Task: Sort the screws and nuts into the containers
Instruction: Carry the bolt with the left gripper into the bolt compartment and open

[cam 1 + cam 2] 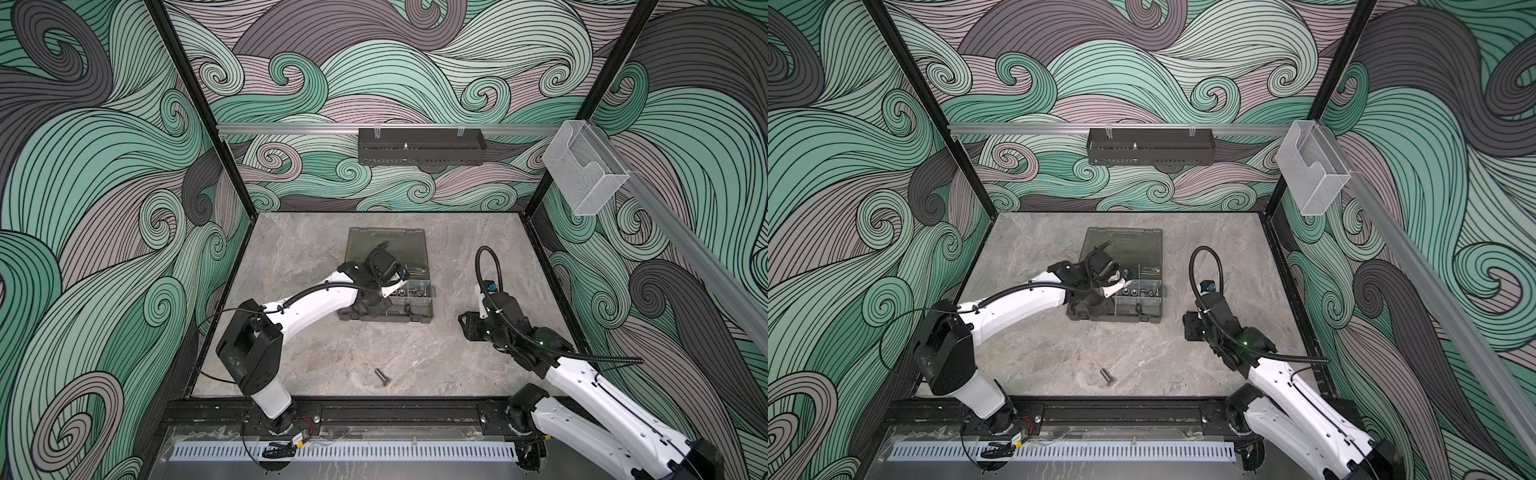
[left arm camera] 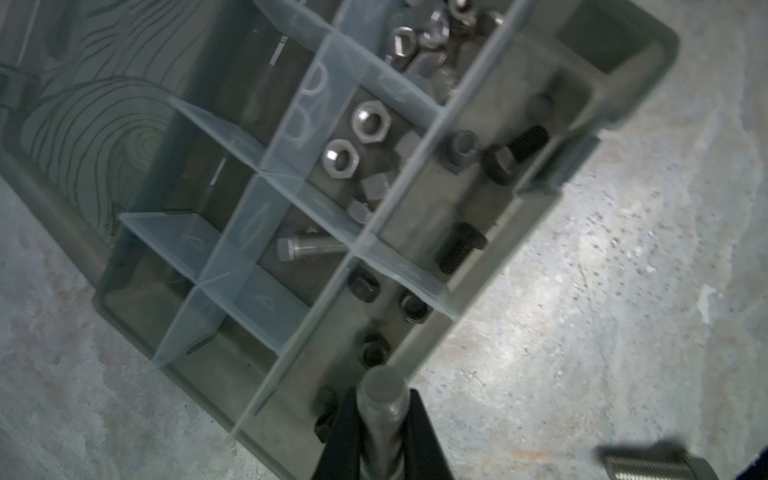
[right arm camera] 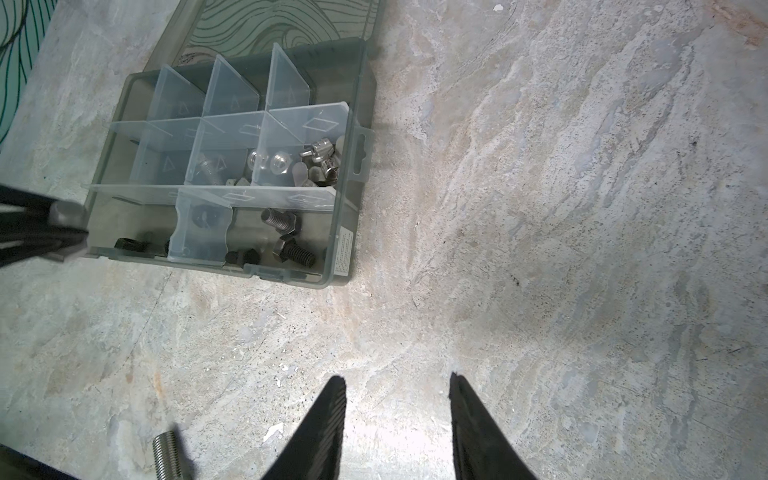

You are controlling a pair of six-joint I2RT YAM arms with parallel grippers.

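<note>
Black-fingered and clamped tight: left gripper (image 2: 382, 409) on one grey screw (image 2: 381, 384), shank down between the pads, flat end up toward the wrist camera. Hanging over the end cell of the organiser case (image 2: 623, 79), close to its outer wall, with only black nuts (image 2: 415, 309) underneath. Wrong company for a screw, most likely. Better to carry it along the same row, past the clear divider (image 2: 407, 278), to the cell with the black screws (image 2: 461, 245) and a silver screw (image 2: 461, 149); or across to the middle-row cell with a lone silver screw (image 2: 311, 249). Hold off on opening until well inside the walls, go low, then part the fingers slowly to stop a bounce or a roll over a divider. Mind the tall clear partitions on the way.

Grey screw: dull metal, short, coarsely threaded, somewhat blurred at this range. Silver nuts (image 2: 370, 122) grouped one cell further on, a shiny heap (image 2: 428, 41) of more beyond.

Outside the case, on the stone-look table (image 1: 332, 353), a loose screw (image 1: 379, 376) lying flat, well apart from the case, plain in both top views. Right gripper (image 3: 397, 380) with fingers spread, holding nothing, over bare table beside the case.
</note>
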